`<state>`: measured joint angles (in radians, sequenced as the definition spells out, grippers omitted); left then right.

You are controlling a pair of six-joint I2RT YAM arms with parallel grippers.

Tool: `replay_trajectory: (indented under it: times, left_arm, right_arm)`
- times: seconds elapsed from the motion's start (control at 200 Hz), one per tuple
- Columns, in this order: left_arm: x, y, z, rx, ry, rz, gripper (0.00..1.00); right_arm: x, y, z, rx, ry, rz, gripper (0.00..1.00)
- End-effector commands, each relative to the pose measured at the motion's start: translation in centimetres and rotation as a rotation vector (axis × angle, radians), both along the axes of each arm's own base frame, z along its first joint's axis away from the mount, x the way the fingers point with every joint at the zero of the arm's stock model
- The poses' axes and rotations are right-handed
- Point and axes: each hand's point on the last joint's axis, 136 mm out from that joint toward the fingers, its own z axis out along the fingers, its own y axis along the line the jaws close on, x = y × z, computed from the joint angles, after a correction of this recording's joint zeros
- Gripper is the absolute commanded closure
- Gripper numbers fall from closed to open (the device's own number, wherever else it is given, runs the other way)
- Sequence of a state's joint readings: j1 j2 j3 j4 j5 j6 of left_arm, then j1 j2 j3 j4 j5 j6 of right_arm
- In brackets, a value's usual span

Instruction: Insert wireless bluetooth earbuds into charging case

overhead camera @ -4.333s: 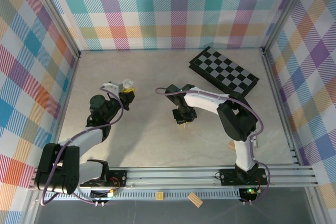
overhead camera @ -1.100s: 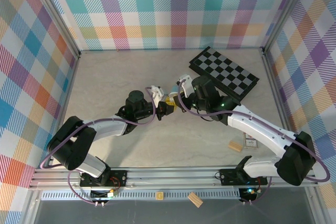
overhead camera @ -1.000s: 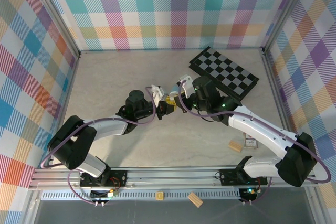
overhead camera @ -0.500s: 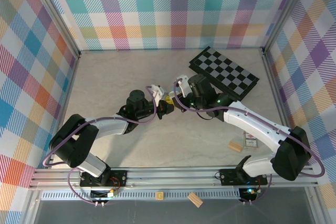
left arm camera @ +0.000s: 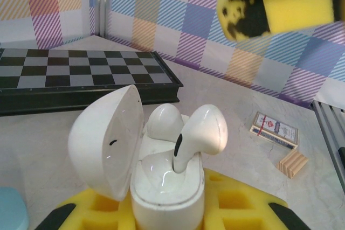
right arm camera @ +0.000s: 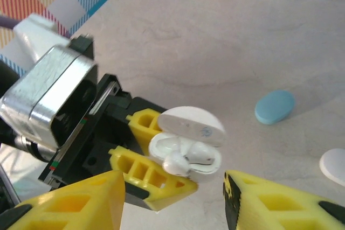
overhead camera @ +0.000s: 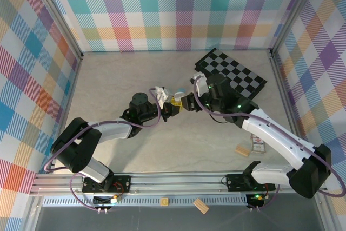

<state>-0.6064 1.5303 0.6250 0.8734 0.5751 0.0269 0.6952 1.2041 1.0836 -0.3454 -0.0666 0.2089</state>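
1. Left tool (overhead camera: 172,104) clenched on charging case (left arm camera: 161,187); case held mid-surface (overhead camera: 119,74), near the chessboard (overhead camera: 232,77); lid (left arm camera: 105,138) swung open to one side.
2. Far earbud (left arm camera: 164,122) down in its well; looks seated.
3. Near earbud (left arm camera: 202,130) in by the stem only; head standing proud and tilted over the rim; judged partly inserted, not home.
4. Right tool (right arm camera: 173,187) released; fingers spread wide just beside the case, nothing between them.
5. Progress, by judgement: both buds at the case, one done, one most of the way.
6. Left to do: press the near earbud down until flush; possibly shut the lid after, though task wording stops at insertion.
7. Light-blue oval piece (right arm camera: 275,106) and white oval piece (right arm camera: 334,162) lying on the surface beyond the case; cannot tell if spare buds or cases; touched by neither tool.
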Motion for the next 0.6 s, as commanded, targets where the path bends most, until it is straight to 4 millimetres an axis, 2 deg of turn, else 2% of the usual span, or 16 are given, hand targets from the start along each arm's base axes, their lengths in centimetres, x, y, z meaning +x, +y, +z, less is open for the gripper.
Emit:
replay_trajectory:
  times: [0.0,0.25,0.6]
  left_arm:
    - [-0.2,-0.3,1.8,-0.032,-0.083,-0.023,0.84]
    - [-0.5,-0.2,2.4,-0.04,-0.095,-0.029,0.84]
    - [-0.5,-0.3,2.5,-0.04,-0.095,-0.033,0.84]
  right_arm:
    - [0.2,-0.9,-1.1,0.033,0.092,-0.04,0.48]
    - [0.7,-0.8,-3.1,-0.016,0.156,-0.037,0.48]
    - [0.0,0.9,-3.7,0.008,0.202,0.063,0.46]
